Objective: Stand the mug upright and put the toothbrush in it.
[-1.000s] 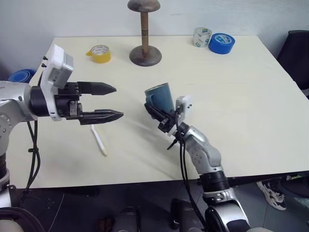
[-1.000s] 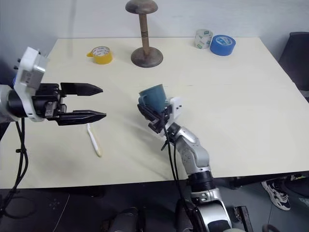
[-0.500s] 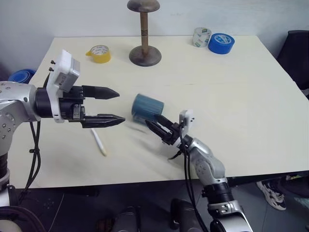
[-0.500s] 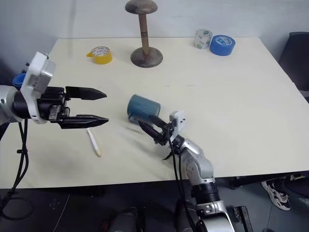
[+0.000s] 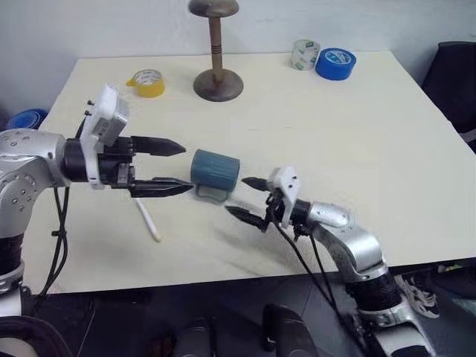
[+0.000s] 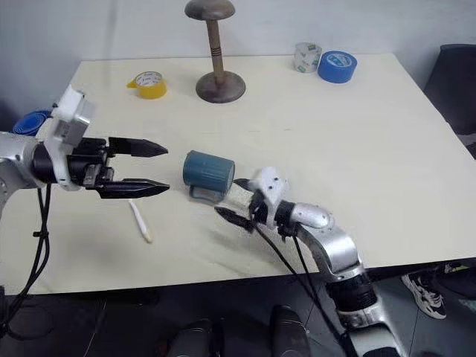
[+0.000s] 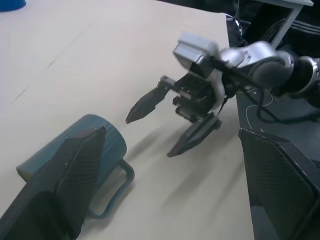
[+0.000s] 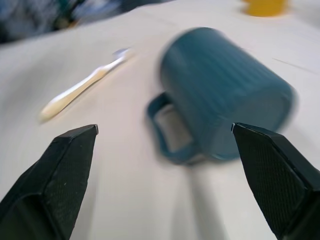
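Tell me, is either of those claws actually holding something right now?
No. Both the left gripper and right gripper are open and empty. The mug lies on its side between them on the table.

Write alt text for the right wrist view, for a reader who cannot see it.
A dark teal mug lies on its side on the pale table, its loop handle resting on the surface. A slim cream toothbrush lies flat to the left of it, apart from the mug. The right gripper is open, its two black fingers spread wide on either side, touching neither object.
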Motion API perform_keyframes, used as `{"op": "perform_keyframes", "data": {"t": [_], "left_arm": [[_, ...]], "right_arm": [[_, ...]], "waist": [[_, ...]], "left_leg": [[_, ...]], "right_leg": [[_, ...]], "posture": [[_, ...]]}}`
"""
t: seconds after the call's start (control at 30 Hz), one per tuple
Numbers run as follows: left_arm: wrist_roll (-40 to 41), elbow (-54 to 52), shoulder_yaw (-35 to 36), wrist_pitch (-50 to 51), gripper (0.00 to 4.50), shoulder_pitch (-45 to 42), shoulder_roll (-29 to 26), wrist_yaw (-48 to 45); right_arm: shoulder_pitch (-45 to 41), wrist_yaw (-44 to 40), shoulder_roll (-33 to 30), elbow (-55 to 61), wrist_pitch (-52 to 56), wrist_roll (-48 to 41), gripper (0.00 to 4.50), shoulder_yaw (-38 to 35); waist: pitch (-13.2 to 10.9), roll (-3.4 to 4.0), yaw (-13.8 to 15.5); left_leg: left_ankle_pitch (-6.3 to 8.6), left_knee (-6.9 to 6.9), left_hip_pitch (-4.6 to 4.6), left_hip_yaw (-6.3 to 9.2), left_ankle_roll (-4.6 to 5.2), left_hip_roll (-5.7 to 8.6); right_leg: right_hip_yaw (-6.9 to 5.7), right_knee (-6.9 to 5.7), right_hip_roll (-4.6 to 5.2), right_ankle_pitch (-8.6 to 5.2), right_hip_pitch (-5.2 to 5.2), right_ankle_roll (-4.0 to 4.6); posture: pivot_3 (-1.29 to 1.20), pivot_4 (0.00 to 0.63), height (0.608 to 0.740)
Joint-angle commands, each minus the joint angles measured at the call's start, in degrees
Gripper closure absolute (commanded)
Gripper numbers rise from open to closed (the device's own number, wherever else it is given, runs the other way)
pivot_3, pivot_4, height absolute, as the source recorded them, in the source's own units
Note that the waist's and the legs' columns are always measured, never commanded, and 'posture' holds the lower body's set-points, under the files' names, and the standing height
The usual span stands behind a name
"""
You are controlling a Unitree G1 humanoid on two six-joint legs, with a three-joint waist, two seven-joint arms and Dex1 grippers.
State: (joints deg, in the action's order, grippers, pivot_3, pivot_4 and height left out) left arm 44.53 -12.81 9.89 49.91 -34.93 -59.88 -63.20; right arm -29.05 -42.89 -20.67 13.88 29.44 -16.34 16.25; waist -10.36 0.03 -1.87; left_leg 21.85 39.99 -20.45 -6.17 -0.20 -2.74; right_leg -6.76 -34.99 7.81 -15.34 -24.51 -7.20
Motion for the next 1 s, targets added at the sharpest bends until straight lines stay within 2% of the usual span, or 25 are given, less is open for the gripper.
{"op": "perform_keyframes", "data": {"t": [0.03,0.07,0.1,0.13,0.3,0.5,0.7,0.8,0.97,1.0], "left_arm": [[0.05,-1.77,5.31,-0.91,0.0,3.0,-2.81,-1.09],[-0.15,-1.79,5.97,-1.12,0.0,3.92,-3.27,-1.06],[-0.41,-1.74,6.42,-1.42,0.0,4.55,-3.62,-1.0],[-0.57,-1.78,6.66,-1.6,0.0,4.87,-3.84,-0.84],[0.07,-2.4,7.49,-1.42,0.0,4.74,-4.05,0.2],[0.22,-3.77,9.37,-1.37,0.0,7.11,-4.33,0.88],[0.55,-4.26,9.53,-1.3,0.0,6.81,-3.95,2.01],[0.44,-4.26,9.38,-1.62,0.0,6.9,-3.96,2.08],[0.3,-3.99,9.01,-2.07,0.0,6.55,-3.69,2.22],[0.28,-3.93,8.96,-2.16,0.0,6.5,-3.64,2.24]], "right_arm": [[-4.02,1.95,0.66,2.61,5.82,2.77,0.04,3.79],[-5.22,2.18,1.87,2.13,7.0,2.68,0.04,4.62],[-6.33,2.58,3.07,1.12,7.53,3.13,0.43,5.49],[-7.22,2.97,3.96,0.01,7.73,3.7,0.57,6.07],[-10.57,6.08,6.16,-7.6,7.04,9.58,2.2,8.98],[-13.23,5.92,7.98,-11.62,6.5,11.24,2.2,9.27],[-17.03,7.18,11.03,-20.77,4.26,15.13,2.2,10.47],[-17.75,6.63,11.92,-23.56,3.03,16.63,2.78,11.23],[-18.29,5.36,12.3,-29.08,-0.29,20.38,4.46,13.98],[-18.53,5.51,12.61,-30.25,-1.2,20.86,4.49,13.97]], "waist": [[0.0,0.0,0.06],[0.0,0.0,0.12],[0.0,0.0,0.12],[0.0,-0.02,0.14],[0.03,-0.1,0.33],[0.03,-0.11,-0.14],[0.03,-0.11,-1.13],[0.03,-0.11,-1.2],[0.04,-0.12,-1.49],[0.05,-0.14,-1.53]], "left_leg": [[0.0,0.0,-0.02,-0.04,-0.01,0.0],[0.0,0.0,-0.02,-0.05,-0.01,-0.01],[0.0,0.01,-0.02,-0.07,-0.01,-0.01],[0.0,0.01,-0.02,-0.08,-0.01,-0.01],[0.0,0.04,-0.03,-0.07,-0.01,0.0],[0.01,-0.02,-0.07,-0.08,-0.03,-0.02],[-0.01,-0.01,-0.05,-0.1,-0.08,-0.07],[0.0,-0.02,-0.06,-0.09,-0.08,-0.07],[0.0,-0.02,-0.04,-0.09,-0.09,-0.07],[0.0,-0.02,-0.02,-0.09,-0.09,-0.07]], "right_leg": [[0.04,-0.01,-0.01,-0.01,-0.04,0.02],[0.04,-0.02,-0.01,-0.02,-0.04,0.03],[0.05,-0.01,-0.01,-0.02,-0.04,0.04],[0.06,-0.02,-0.01,-0.02,-0.04,0.04],[0.06,-0.04,0.0,-0.02,-0.03,0.04],[0.06,-0.04,-0.05,-0.02,-0.12,0.05],[0.08,-0.08,-0.1,-0.03,-0.12,0.07],[0.08,-0.07,-0.1,-0.03,-0.12,0.07],[0.08,-0.08,-0.1,-0.03,-0.12,0.07],[0.08,-0.09,-0.1,-0.03,-0.1,0.07]], "posture": [[0.0,0.15,0.74],[0.0,0.15,0.74],[0.0,0.15,0.74],[0.0,0.15,0.74],[0.0,0.15,0.74],[0.0,0.15,0.74],[0.0,0.15,0.74],[0.0,0.15,0.74],[0.0,0.15,0.74],[0.0,0.15,0.74]]}}
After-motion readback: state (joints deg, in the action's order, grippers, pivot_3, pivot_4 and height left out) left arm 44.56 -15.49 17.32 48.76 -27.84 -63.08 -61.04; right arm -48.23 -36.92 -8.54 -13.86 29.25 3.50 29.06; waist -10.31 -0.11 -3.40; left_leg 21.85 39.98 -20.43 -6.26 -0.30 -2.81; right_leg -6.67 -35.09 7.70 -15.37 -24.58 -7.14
